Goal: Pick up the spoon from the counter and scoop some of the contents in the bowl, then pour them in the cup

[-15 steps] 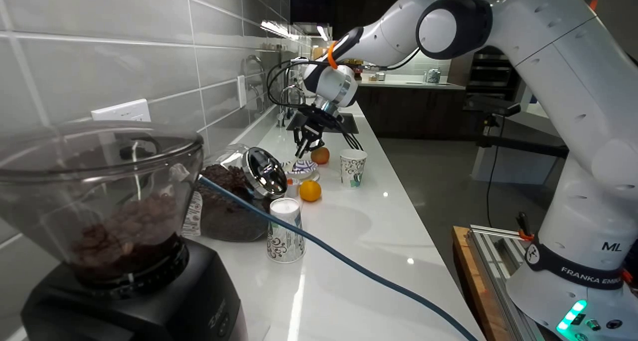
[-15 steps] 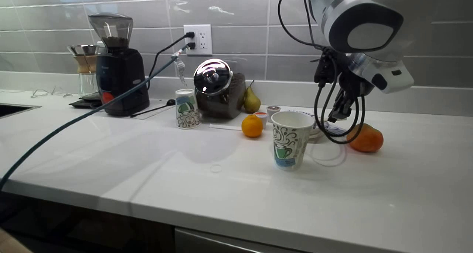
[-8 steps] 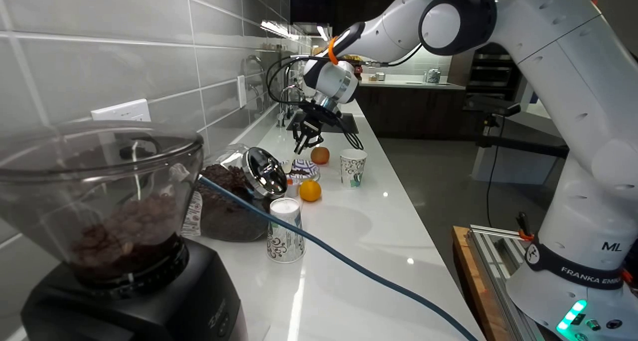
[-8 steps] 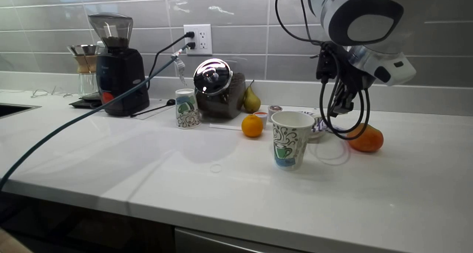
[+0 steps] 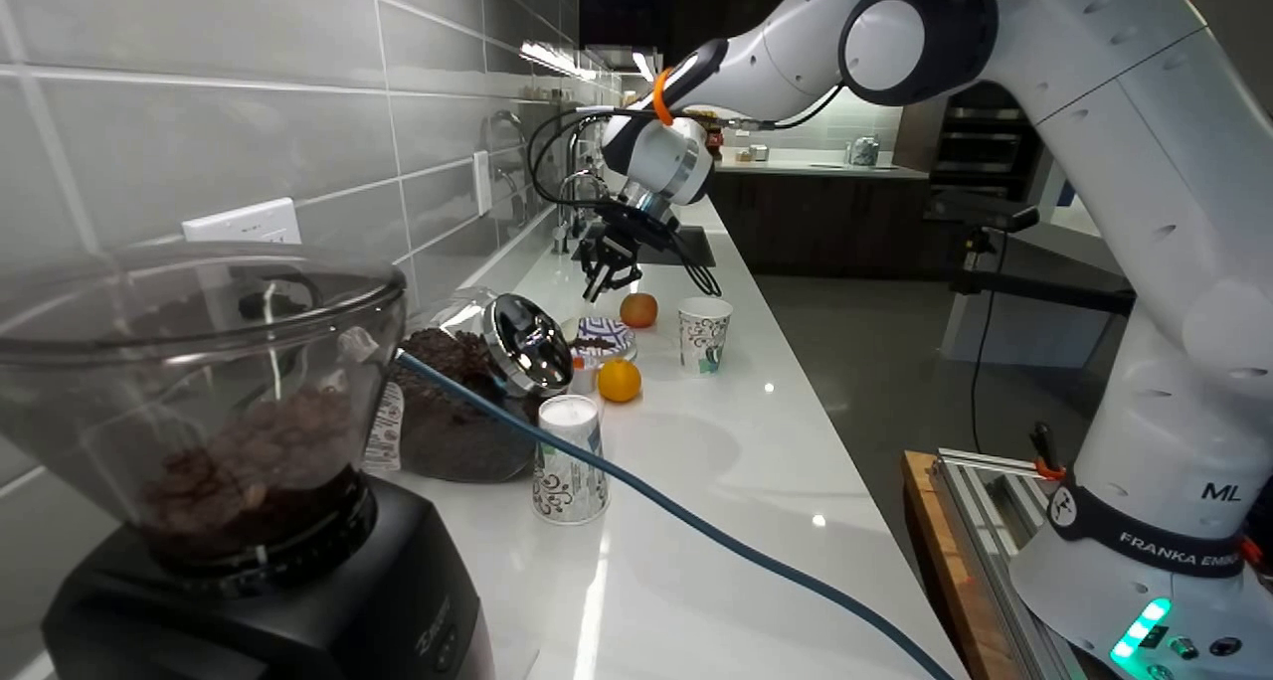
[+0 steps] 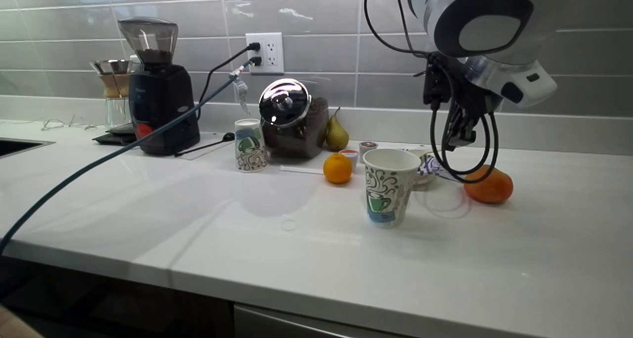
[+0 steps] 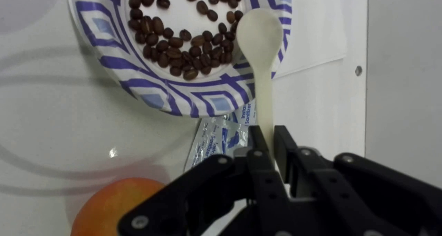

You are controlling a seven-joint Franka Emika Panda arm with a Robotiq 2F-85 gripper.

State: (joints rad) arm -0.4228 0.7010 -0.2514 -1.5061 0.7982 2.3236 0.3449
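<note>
My gripper (image 7: pixel 269 139) is shut on the handle of an off-white spoon (image 7: pixel 259 34). The spoon's head lies over the wall-side rim of the bowl in the wrist view, and no beans show on it. The white bowl (image 7: pixel 155 101) with purple pattern holds dark coffee beans (image 7: pixel 184 56); it also shows in both exterior views (image 5: pixel 619 334) (image 6: pixel 429 166). My gripper is above the counter behind the bowl in an exterior view (image 5: pixel 594 290); cables partly hide it in an exterior view (image 6: pixel 457 143). The white cup (image 6: pixel 388 194) stands upright nearer the counter's front edge (image 5: pixel 703 337).
A reddish orange fruit (image 7: pixel 117 208) sits beside the bowl; a smaller orange (image 6: pixel 338 168) stands on the cup's other side. Sanitizer packets (image 7: pixel 217 139) lie by the bowl. A tilted jar (image 6: pixel 296 130), a pear (image 6: pixel 337 133) and an upside-down cup (image 6: pixel 251 147) stand further along the counter.
My gripper has risen with the spoon and shifted slightly toward the wall. The beans in the bowl now show in an exterior view where they were hidden a second ago. The cup has not moved.
</note>
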